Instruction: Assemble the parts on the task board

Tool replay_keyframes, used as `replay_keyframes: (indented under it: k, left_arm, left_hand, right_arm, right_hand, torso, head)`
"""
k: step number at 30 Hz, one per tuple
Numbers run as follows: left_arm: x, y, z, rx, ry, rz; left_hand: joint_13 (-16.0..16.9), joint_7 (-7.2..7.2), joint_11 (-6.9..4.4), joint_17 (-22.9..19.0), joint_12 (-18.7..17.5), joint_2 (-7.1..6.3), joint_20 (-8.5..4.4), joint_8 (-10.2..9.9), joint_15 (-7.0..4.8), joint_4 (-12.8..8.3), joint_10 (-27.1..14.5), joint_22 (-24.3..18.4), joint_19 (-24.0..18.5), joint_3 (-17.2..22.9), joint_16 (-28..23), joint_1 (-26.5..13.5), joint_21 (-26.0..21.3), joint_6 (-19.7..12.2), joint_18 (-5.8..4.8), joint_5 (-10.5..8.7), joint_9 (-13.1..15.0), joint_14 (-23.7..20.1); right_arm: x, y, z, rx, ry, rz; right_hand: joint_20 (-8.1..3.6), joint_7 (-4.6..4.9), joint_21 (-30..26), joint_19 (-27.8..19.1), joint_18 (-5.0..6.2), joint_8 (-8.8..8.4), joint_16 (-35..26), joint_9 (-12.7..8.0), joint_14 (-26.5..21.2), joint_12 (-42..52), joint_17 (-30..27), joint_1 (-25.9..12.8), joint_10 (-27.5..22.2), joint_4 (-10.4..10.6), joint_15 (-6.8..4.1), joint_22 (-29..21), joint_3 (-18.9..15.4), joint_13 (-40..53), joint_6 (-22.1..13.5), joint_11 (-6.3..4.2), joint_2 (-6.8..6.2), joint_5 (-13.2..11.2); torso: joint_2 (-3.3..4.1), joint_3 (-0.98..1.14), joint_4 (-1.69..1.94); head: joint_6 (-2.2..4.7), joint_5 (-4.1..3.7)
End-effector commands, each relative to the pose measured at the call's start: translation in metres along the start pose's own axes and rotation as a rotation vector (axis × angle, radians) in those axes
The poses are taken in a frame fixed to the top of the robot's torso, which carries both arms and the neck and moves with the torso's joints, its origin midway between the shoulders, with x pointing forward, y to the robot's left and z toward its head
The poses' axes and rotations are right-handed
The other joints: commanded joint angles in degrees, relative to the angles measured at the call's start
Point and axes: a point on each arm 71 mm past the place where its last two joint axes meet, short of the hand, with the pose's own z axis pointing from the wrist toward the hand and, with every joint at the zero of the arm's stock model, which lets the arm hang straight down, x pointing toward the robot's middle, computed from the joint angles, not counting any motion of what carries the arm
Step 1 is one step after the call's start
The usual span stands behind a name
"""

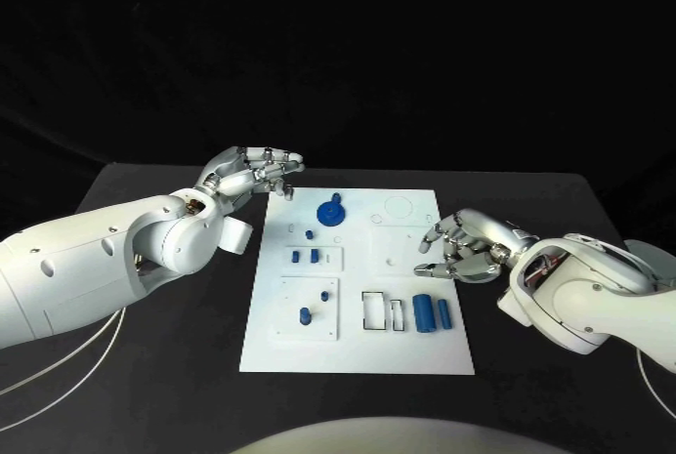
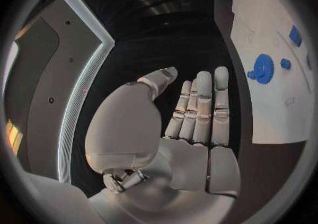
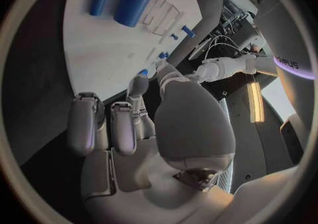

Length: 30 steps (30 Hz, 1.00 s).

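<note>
the white task board (image 1: 423, 351) lies in the middle of the black worktop (image 1: 169, 376). on it, near the far edge, there is a blue gear (image 1: 331, 212) with a small blue knob (image 2: 285, 64) close beside it. a flat blue block (image 1: 305, 258) lies near the board's left edge, and a small blue peg (image 1: 325, 295) with a blue oval piece (image 1: 306, 315) sit closer to the near left corner. two blue cylinders, a thick cylinder (image 1: 424, 313) and a thin cylinder (image 1: 445, 312), lie side by side near the right edge, next to an empty rectangular slot (image 1: 385, 311).

the left hand (image 1: 259, 171) is above the worktop just beside the far left corner of the board; its fingers are straight and together, holding nothing. the right hand (image 1: 462, 247) is over the right edge of the board, and nothing is pinched between its fingers.
</note>
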Motion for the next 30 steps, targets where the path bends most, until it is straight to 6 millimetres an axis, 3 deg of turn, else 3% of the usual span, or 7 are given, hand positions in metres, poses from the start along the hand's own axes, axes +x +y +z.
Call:
replay_keyframes:
  k: [1,5,11,30]
  left_arm:
    - [0.003,-0.001,-0.001,0.008,0.018,-0.013]
    - [0.005,-0.001,-0.002,0.008,0.024,-0.015]
    - [0.006,-0.001,-0.003,0.007,0.028,-0.017]
    - [0.003,0.000,-0.004,0.006,0.019,-0.014]
  left_hand:
    - [-0.05,-0.02,-0.10,-0.10,0.25,0.39,0.09,0.31,0.07,0.04,-0.35,-0.12,-0.11,-0.25,-0.17,-0.31,-0.29,0.10,0.67,-0.24,-0.01,-0.16]
    - [-0.05,-0.02,-0.10,-0.10,0.25,0.39,0.09,0.31,0.07,0.04,-0.35,-0.12,-0.11,-0.25,-0.17,-0.31,-0.29,0.10,0.67,-0.24,-0.01,-0.16]
    - [-0.04,-0.03,-0.11,-0.11,0.31,0.39,0.09,0.35,0.07,0.05,-0.34,-0.14,-0.11,-0.27,-0.16,-0.32,-0.30,0.15,0.67,-0.25,-0.02,-0.16]
    - [-0.04,-0.05,-0.12,-0.13,0.38,0.40,0.09,0.41,0.07,0.08,-0.35,-0.18,-0.11,-0.31,-0.15,-0.36,-0.32,0.22,0.68,-0.25,-0.02,-0.17]
  right_arm:
    - [0.009,-0.009,-0.008,0.094,0.073,0.019]
    - [0.015,-0.015,-0.015,0.152,0.090,-0.028]
    - [0.026,-0.019,-0.022,0.207,0.109,-0.068]
    - [0.047,-0.014,-0.026,0.211,0.160,-0.110]
  right_hand:
    - [-0.24,-0.18,0.99,1.08,-1.16,0.69,1.27,0.64,3.32,9.20,3.03,0.01,2.02,0.57,-0.16,11.04,-2.42,9.49,0.07,-0.09,0.78,-0.16]
    - [-0.30,-0.30,1.93,1.37,-1.34,1.06,2.34,0.92,3.72,16.41,5.63,-0.04,3.73,0.73,-0.19,11.28,-5.09,17.15,0.30,-0.17,1.67,0.40]
    - [-0.29,-0.36,2.27,1.47,-1.40,1.28,3.14,1.05,4.09,20.04,7.73,-1.45,4.78,0.84,-0.18,11.36,-7.07,21.18,0.52,-0.18,2.26,1.41]
    - [-0.60,-1.22,3.55,1.88,-1.63,3.02,3.88,2.11,4.41,24.26,9.85,-4.03,6.46,0.91,-0.64,11.69,-8.82,25.90,3.26,-0.85,3.04,2.50]
  torso:
    - [-0.08,0.03,-0.36]
    - [-0.14,-0.04,-0.45]
    - [-0.09,-0.05,-0.19]
    - [-0.08,-0.04,-0.26]
  head:
    - [-0.14,-0.84]
    - [-0.33,-1.24]
    - [-0.44,-1.74]
    - [-0.75,-1.72]
